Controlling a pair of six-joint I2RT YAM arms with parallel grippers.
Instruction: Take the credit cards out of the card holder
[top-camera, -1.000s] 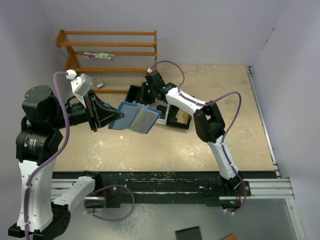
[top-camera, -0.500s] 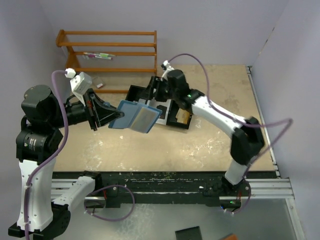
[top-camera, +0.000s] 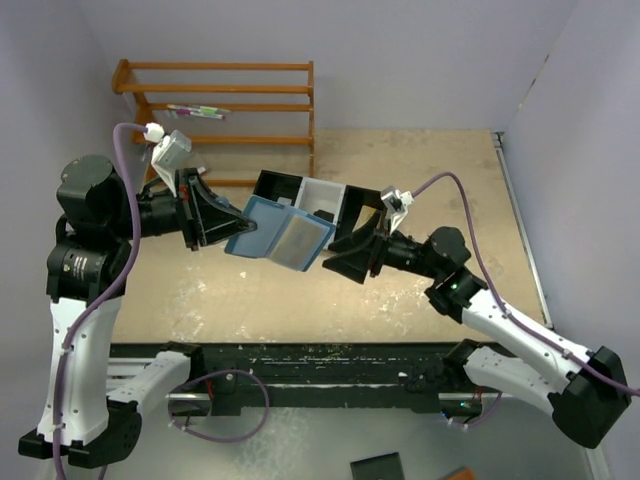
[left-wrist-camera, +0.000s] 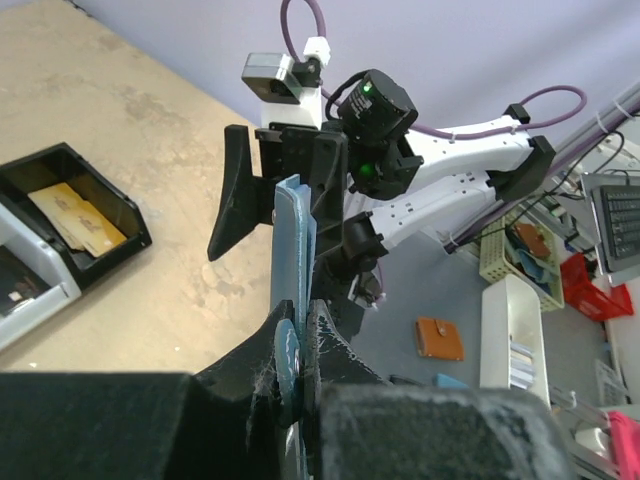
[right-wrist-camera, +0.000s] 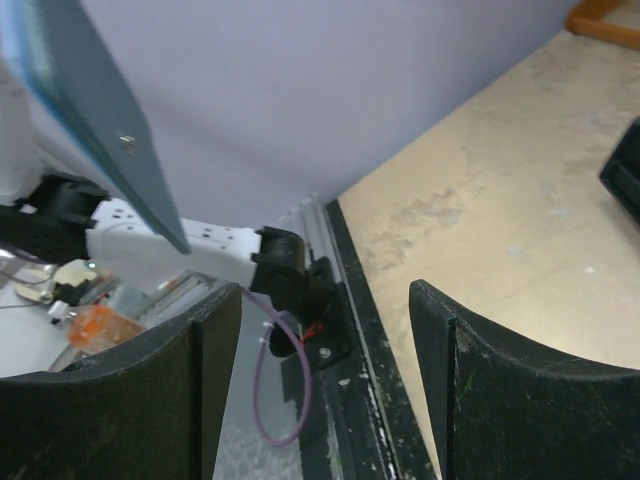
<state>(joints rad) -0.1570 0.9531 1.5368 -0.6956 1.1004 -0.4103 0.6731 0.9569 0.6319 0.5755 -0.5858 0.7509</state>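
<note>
My left gripper (top-camera: 236, 229) is shut on the left edge of the blue card holder (top-camera: 281, 232) and holds it in the air over the table. A pale tan-grey panel (top-camera: 303, 240) shows on the holder's right half; I cannot tell if it is a card. In the left wrist view the holder (left-wrist-camera: 292, 245) is edge-on between my pads (left-wrist-camera: 283, 352). Gold-tan credit cards (left-wrist-camera: 76, 216) lie in the tray's black compartment. My right gripper (top-camera: 342, 256) is open and empty, just right of the holder. It sees the holder's corner (right-wrist-camera: 95, 125); its jaws (right-wrist-camera: 325, 345) stand wide apart.
A black-and-white three-compartment tray (top-camera: 318, 193) stands behind the holder. A wooden rack (top-camera: 215, 105) stands at the back left by the wall. The table's near edge is a black rail (top-camera: 330, 360). Purple walls close the left, back and right sides.
The right arm has swung back from the tray toward the near right. Its open gripper now points at the holder's right edge. My left gripper and the holder shifted slightly right.
</note>
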